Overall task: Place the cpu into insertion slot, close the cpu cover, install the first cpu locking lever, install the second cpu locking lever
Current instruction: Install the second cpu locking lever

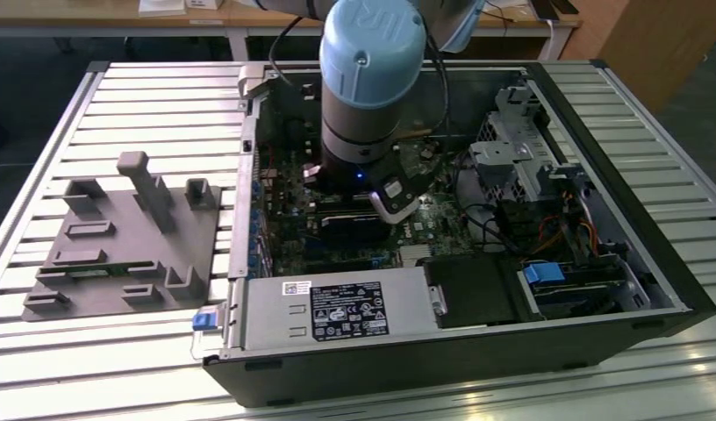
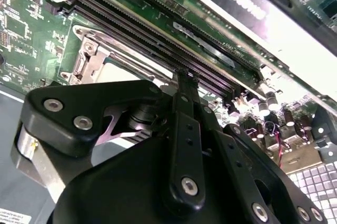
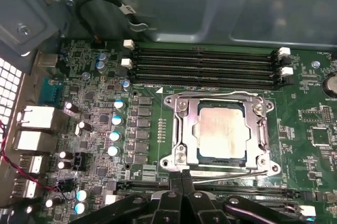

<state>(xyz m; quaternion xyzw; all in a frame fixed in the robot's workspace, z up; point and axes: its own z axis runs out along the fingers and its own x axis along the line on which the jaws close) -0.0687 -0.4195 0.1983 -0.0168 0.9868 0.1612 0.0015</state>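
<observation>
Down inside the open computer case (image 1: 639, 263), which lies on a slatted metal worktop (image 1: 147, 96), the arm (image 1: 370, 79) reaches to the green motherboard (image 3: 316, 108). Seen in the first wrist view, the cpu (image 3: 221, 128) sits in the insertion slot (image 3: 221, 156), its dull silvery-brown top showing through the square window of the cpu cover (image 3: 187, 129), which lies flat over it (the cover is down, not raised). A thin metal locking lever (image 3: 231, 174) runs along the socket edge nearest the pincer, lying low and slightly slanted beside the cover frame. The pincer (image 3: 180, 174) is pressed together, its two black fingertips meeting at a narrow point just at that edge of the socket, right by the lever; whether it actually touches the lever I cannot tell. In the second wrist view the same pincer (image 2: 181, 77) shows from behind, fingertips together and close to the socket frame (image 2: 87, 58), with the long black memory slots (image 2: 158, 40) running just beyond it. In the first wrist view these slots (image 3: 205, 66) lie on the far side of the socket from the pincer. On the worktop at the exterior view's left, well apart from the case, stands a grey fixture block (image 1: 124, 237).
</observation>
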